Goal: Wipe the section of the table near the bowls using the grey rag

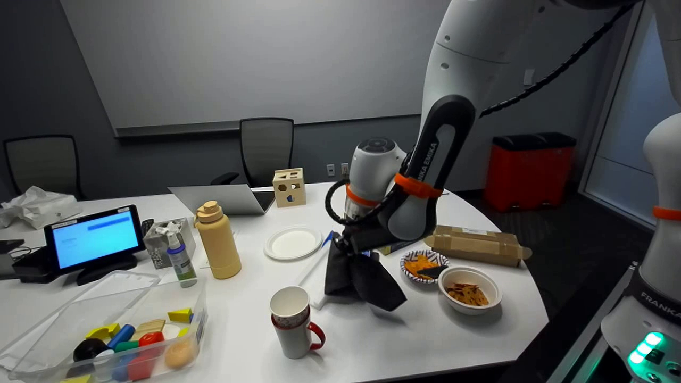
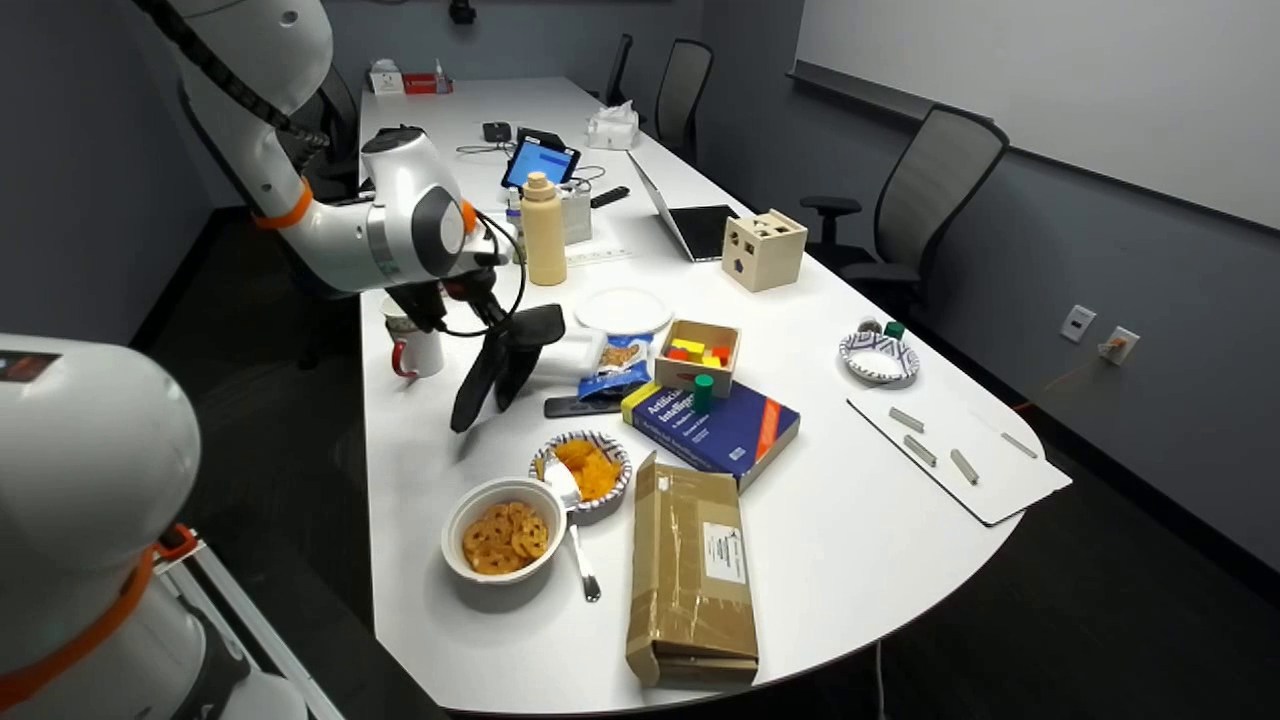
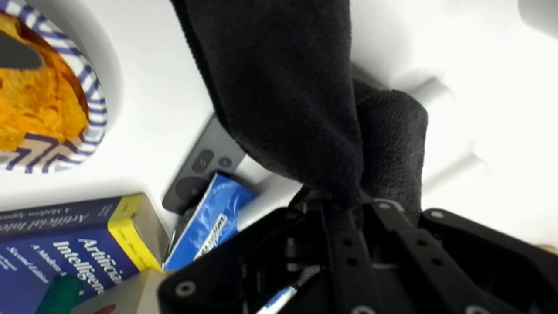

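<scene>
The dark grey rag [image 1: 372, 279] hangs in folds from my gripper [image 1: 347, 247] in both exterior views [image 2: 510, 350]. In the wrist view the gripper [image 3: 348, 207] is shut on the rag [image 3: 279, 87], which hides the fingertips. The rag's lower ends hang at or just above the white table [image 1: 372, 351]; I cannot tell whether they touch. A patterned bowl [image 2: 622, 468] of orange chips and a white bowl [image 2: 455, 545] of brown snacks stand beside the rag, nearer the table end. The patterned bowl's rim [image 3: 96, 113] also shows in the wrist view.
Stacked mugs [image 1: 292, 330] stand near the table's front edge. A remote [image 2: 575, 407], blue snack bag [image 2: 615, 370], thick book [image 2: 700, 425] and cardboard box [image 2: 690, 580] lie near the bowls. A spoon [image 2: 583, 565] leans out of the patterned bowl. A tan bottle [image 1: 218, 242] stands farther away.
</scene>
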Motion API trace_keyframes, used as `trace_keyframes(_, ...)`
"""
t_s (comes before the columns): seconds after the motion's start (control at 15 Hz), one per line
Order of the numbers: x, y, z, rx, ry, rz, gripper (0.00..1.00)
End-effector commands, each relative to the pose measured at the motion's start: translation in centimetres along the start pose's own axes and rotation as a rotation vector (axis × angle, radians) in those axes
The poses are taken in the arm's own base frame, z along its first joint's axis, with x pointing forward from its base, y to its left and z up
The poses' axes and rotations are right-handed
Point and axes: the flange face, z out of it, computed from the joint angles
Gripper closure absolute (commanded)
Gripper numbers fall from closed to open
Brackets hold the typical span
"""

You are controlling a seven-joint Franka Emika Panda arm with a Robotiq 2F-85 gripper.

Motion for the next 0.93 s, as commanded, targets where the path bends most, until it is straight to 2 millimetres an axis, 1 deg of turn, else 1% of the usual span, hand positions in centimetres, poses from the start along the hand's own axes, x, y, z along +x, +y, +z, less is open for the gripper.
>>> trace_keyframes(0.0,1.3,-1.2,-2.7,0.064,0.044,0.062,0.98)
trace_keyframes(0.13,1.6,-2.2,-2.5,0.08,0.038,0.089,0.98)
trace_keyframes(0.27,2.2,-2.7,-2.1,0.098,0.031,0.137,0.98)
trace_keyframes(0.47,4.0,-3.1,-2.3,0.141,0.016,0.239,0.98)
trace_keyframes(0.67,6.2,-3.1,-3.2,0.182,0.03,0.316,0.98)
trace_keyframes(0.8,7.6,-2.8,-3.1,0.188,0.058,0.341,0.98)
trace_keyframes(0.87,8.1,-2.6,-2.7,0.18,0.066,0.346,0.98)
